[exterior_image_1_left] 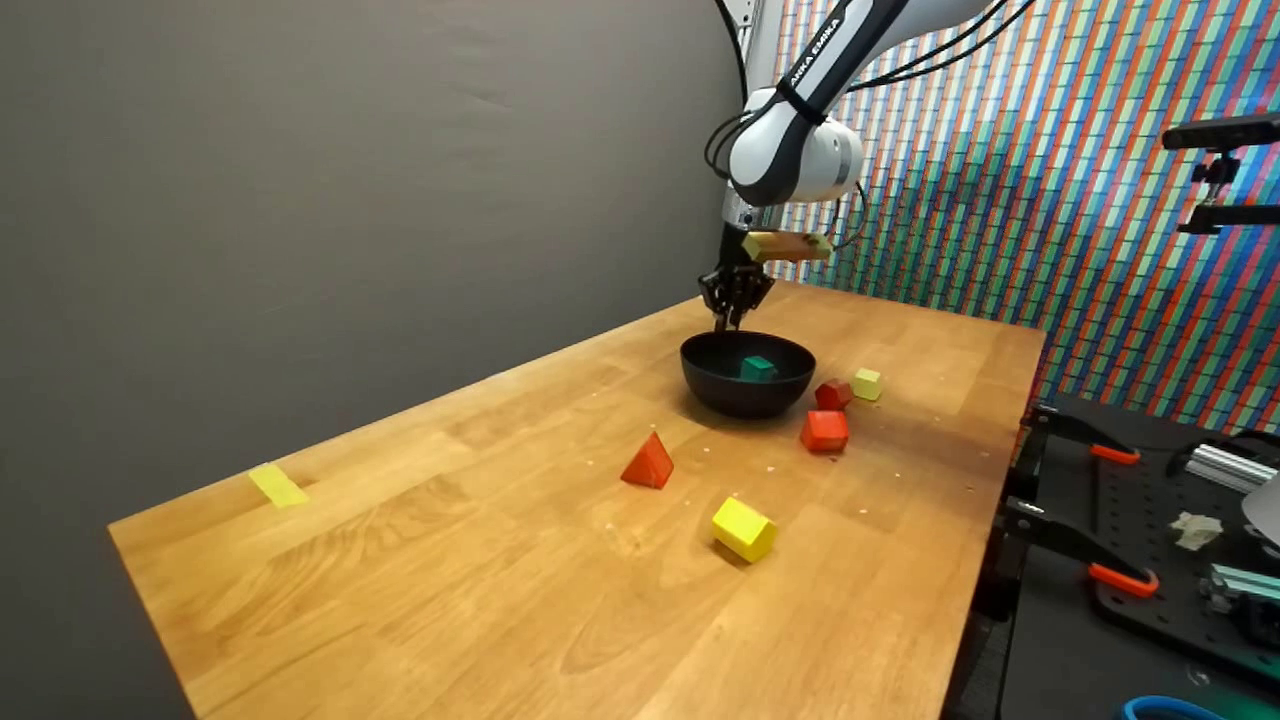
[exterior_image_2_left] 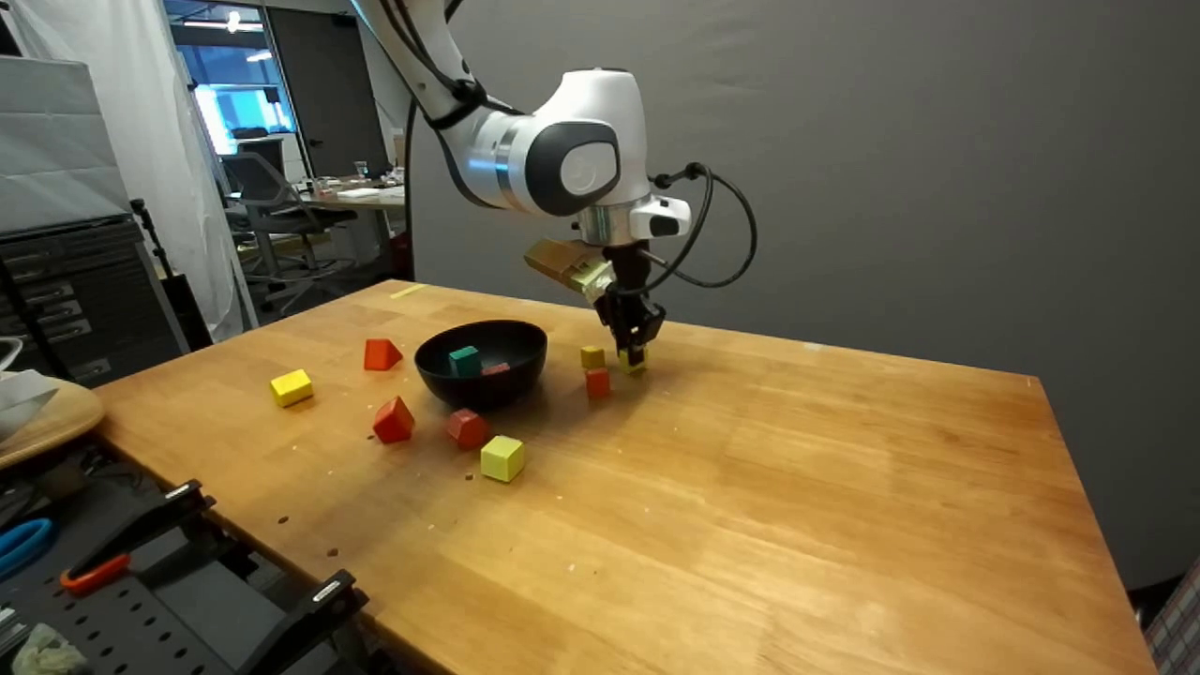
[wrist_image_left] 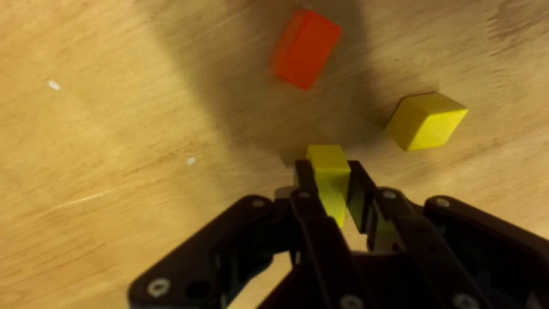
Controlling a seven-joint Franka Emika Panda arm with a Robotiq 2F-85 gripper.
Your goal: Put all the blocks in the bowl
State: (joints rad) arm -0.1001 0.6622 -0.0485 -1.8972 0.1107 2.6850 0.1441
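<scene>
The round black bowl [exterior_image_2_left: 511, 384] is set upright; a green block [exterior_image_2_left: 465, 363] and a partly hidden red piece [exterior_image_2_left: 496, 369] are contained in it. In an exterior view, a red wedge [exterior_image_2_left: 379, 354] and, farther out, a bright yellow block [exterior_image_2_left: 292, 387] are seen left of the bowl. On its near side are placed a red block [exterior_image_2_left: 394, 421], a dark red block [exterior_image_2_left: 467, 428] and a pale yellow cube [exterior_image_2_left: 502, 459]. To its right an orange-red block [exterior_image_2_left: 597, 383] and a small yellow block [exterior_image_2_left: 592, 357] are seen; farther right, another yellow block [wrist_image_left: 332, 182] is clasped.
</scene>
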